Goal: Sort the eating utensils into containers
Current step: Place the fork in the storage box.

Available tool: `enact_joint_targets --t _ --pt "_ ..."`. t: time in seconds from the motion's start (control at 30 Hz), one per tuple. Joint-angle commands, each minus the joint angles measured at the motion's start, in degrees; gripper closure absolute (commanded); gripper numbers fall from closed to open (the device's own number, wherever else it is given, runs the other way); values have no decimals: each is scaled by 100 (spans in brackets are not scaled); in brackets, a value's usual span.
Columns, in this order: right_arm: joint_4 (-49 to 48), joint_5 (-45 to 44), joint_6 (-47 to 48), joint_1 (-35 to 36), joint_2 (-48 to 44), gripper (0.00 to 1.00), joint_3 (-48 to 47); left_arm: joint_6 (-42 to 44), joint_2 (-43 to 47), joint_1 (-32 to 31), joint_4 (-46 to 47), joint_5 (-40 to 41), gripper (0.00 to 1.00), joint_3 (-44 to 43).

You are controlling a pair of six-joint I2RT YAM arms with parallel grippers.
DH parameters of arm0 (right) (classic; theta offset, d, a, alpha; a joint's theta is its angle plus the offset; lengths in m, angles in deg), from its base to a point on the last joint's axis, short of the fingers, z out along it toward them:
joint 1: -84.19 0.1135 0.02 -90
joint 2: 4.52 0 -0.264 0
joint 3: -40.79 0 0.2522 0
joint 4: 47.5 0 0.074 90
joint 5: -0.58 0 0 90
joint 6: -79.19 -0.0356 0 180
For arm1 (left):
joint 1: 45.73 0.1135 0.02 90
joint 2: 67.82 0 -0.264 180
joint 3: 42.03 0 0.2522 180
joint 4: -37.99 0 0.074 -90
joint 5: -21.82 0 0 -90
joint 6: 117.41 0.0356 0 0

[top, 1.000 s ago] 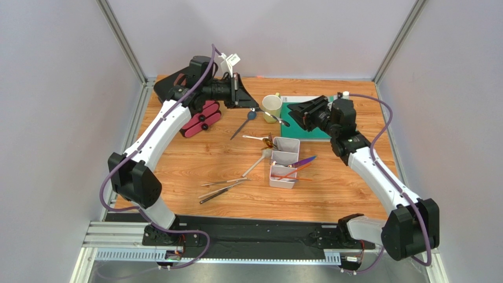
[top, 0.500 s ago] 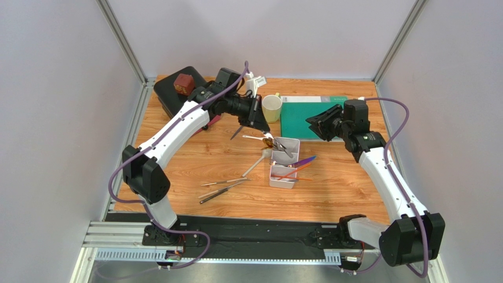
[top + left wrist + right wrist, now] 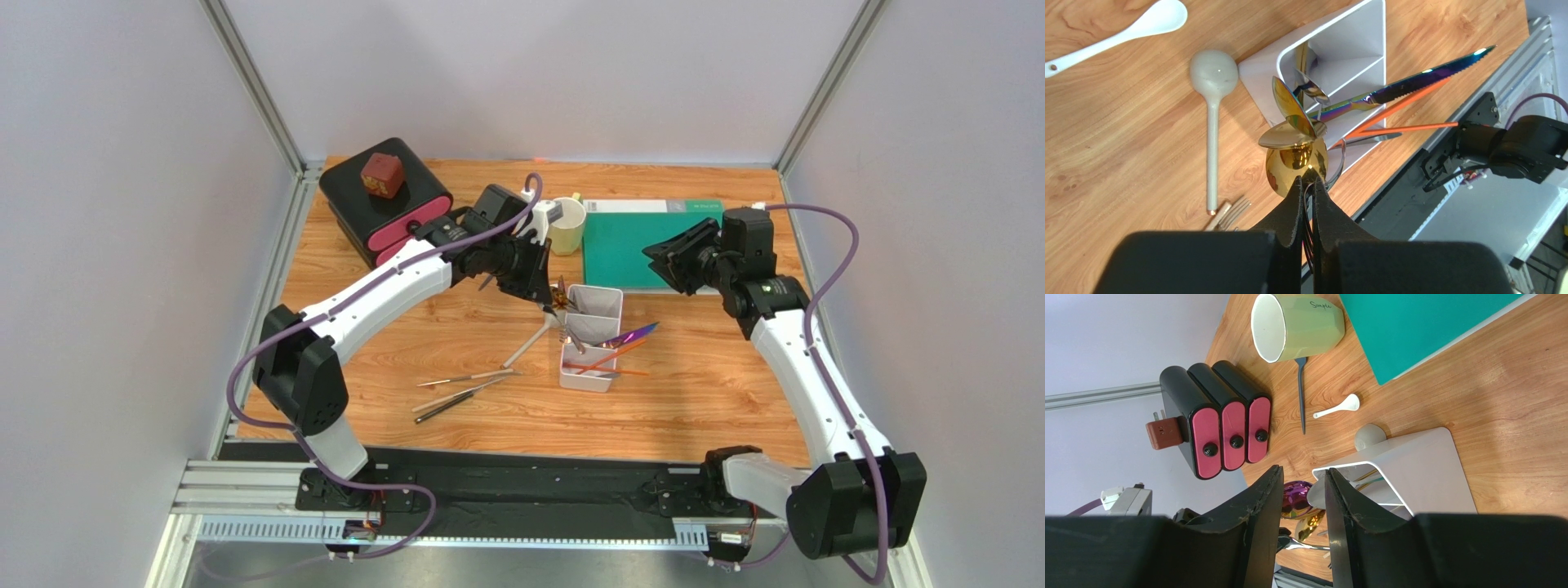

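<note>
Left fingers [image 3: 1292, 208] pinch a silver utensil beside the tray [image 3: 1352, 33]. It looks stiff, light and slick, likely to swivel. Right fingers [image 3: 1257, 505] stand narrow, empty.

Right fingers [image 3: 1254, 508]: both black, standing apart, nothing clamped between them.

Seen through the gap: the bowl of an iridescent purple spoon [image 3: 1293, 493] and, lower in the view, the bowl of a gold spoon [image 3: 1310, 525]. Both are just beside the white tray [image 3: 1419, 471].

Tray: dividers visible. Utensil ends show in one compartment; type cannot be determined.

Grey spoon [image 3: 1369, 436]: bowl at the tray's corner; contact cannot be confirmed.

White spoon [image 3: 1339, 407]: lying alone on the desk [image 3: 1511, 429], near the grey one.

Dark slim utensil [image 3: 1301, 395]: one end at the rim of the green mug [image 3: 1300, 324].

Teal mat [image 3: 1425, 324]: beside the mug.

Black box [image 3: 1183, 410]: three pink drawers with black knobs. A brown block [image 3: 1163, 433] rests on top of it.
</note>
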Motion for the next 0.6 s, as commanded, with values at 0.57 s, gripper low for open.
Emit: enact_joint_targets --t 0.57 --pt "-164 334 -49 -318 -272 64 230 8 163 -37 664 320 100 -433"
